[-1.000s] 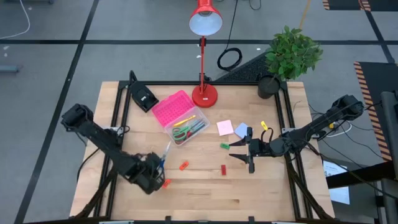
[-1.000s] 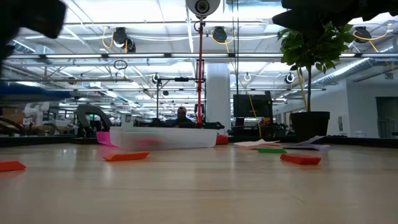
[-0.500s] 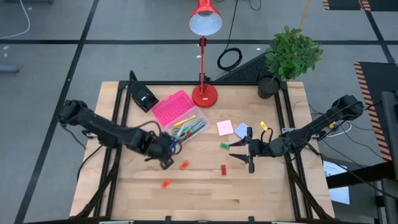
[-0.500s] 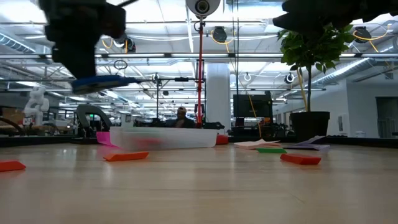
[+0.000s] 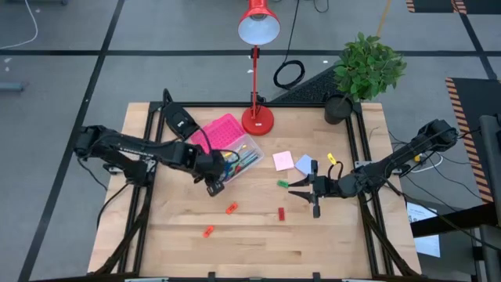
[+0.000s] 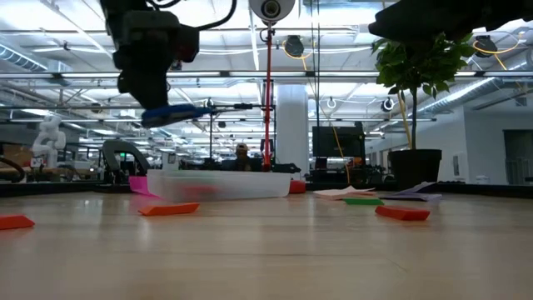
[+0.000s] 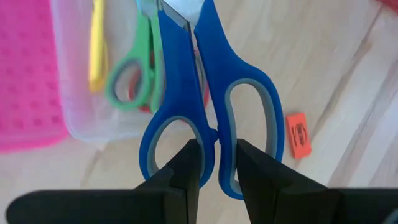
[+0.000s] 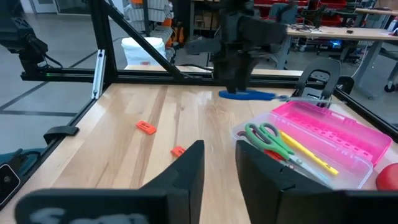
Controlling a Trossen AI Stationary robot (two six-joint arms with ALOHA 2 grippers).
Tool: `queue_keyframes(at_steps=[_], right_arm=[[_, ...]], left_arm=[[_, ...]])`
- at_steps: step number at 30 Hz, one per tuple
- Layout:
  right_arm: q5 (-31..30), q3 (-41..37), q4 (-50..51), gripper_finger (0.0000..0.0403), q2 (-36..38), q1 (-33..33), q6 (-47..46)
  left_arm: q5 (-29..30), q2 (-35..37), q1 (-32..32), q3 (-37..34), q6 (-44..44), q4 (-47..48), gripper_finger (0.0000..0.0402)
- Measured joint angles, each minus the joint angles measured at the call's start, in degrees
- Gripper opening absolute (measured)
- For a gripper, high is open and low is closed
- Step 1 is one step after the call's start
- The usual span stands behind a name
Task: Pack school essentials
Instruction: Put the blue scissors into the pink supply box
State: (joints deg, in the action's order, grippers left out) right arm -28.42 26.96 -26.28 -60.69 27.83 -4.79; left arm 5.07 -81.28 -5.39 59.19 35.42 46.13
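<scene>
- Left gripper [image 5: 214, 182] is over the desk [image 5: 258, 243] just beside the near corner of the clear box [image 5: 249, 147]; fingers [image 7: 186, 171] clamp the blue scissors [image 7: 208, 106] at the handle loops.
- In low view the blue scissors hang level in the air under the left gripper [image 6: 154, 100], well above the desk surface.
- Box lies open with its pink lid [image 5: 213, 135] flipped toward the black wedge device [image 5: 181, 123]; green scissors [image 7: 134, 78] and a yellow pencil [image 7: 97, 43] are inside.
- Red scissors are partly hidden under the green ones in the box, hard to make out.
- Right gripper [image 5: 304, 197] waits near the right side of the desk, fingers [image 8: 186, 171] narrowly apart, holding nothing.
- Loose on the desk: orange eraser [image 5: 232, 208], another orange eraser [image 5: 207, 231] nearer the front edge, red eraser [image 5: 281, 214], green eraser [image 5: 282, 183].
- Pink sticky pad [image 5: 282, 160] and blue sticky pad [image 5: 303, 164] lie touching side by side, between the box and the right gripper.
- Red lamp [image 5: 257, 117] and potted plant [image 5: 365, 70] stand at the back edge.
</scene>
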Motion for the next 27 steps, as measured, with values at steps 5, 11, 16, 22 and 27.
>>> queue_keyframes(at_steps=[5,11,16,22,27], right_arm=[[-0.2,0.0,0.0,0.0069,0.0,-0.1,-0.1],[-0.3,0.0,0.4,0.0065,0.0,-0.1,-0.6],[-0.3,0.0,2.6,0.0065,0.0,-0.1,-3.4],[-0.1,0.0,3.4,0.0065,0.0,0.0,-5.0],[0.0,0.0,3.5,0.0065,0.0,0.0,-5.0]], left_arm=[[0.0,0.0,2.8,1.8,-4.2,0.1,0.0093],[0.3,-1.9,4.6,1.9,-6.0,0.4,0.0093],[-0.6,-6.1,6.7,3.4,-7.3,0.9,0.0093],[0.1,-11.3,8.6,8.0,-9.8,4.0,0.0093],[0.5,-15.6,8.8,10.7,-12.9,4.6,0.0093]])
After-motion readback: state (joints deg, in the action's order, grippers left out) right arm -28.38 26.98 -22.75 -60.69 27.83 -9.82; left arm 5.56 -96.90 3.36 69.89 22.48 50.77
